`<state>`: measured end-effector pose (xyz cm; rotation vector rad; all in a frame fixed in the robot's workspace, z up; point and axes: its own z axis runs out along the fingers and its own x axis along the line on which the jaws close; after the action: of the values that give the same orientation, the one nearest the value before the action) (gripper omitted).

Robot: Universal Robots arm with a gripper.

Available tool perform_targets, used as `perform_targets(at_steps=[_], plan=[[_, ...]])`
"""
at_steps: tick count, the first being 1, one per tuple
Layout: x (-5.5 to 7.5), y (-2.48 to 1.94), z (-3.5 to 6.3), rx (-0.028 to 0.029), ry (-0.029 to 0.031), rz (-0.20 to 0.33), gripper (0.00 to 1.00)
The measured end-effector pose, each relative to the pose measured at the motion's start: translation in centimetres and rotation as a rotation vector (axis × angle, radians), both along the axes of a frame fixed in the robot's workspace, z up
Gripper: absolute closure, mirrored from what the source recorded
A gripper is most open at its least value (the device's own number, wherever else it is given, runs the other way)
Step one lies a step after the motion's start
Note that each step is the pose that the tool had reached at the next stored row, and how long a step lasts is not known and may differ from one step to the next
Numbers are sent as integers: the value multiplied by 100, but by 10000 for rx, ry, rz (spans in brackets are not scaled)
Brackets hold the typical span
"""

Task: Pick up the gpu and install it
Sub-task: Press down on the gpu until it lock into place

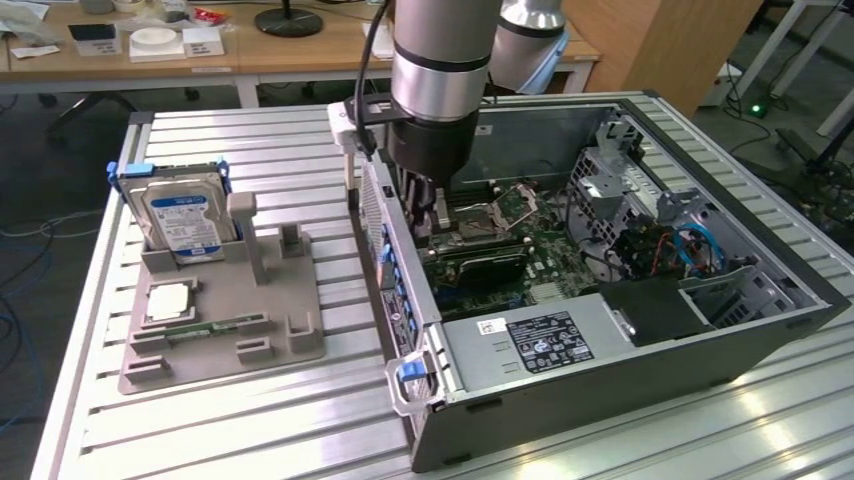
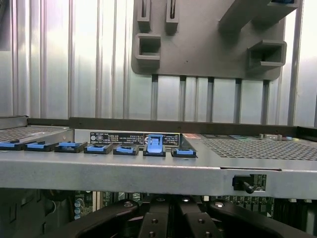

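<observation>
Gripper [image 1: 430, 215] pressed shut, lowered inside the open computer case [image 1: 747, 330] by its rear wall; gpu orientation not discernible.

The grey and silver cylindrical robot arm [image 1: 441, 60] descends almost vertically, its black wrist section directly above the black two-fingered gripper [image 1: 430, 222]. The gripper points straight down with its fingers drawn fully together. In the wrist view, the dark finger linkages [image 2: 166, 218] converge toward the centre, closed.
</observation>
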<state>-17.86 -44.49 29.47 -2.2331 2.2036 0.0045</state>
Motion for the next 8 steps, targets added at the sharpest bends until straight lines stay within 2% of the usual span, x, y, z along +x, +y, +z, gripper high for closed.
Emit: perform_targets(at_steps=[8], plan=[[31, -1, -25, -1, 2, 0, 89]])
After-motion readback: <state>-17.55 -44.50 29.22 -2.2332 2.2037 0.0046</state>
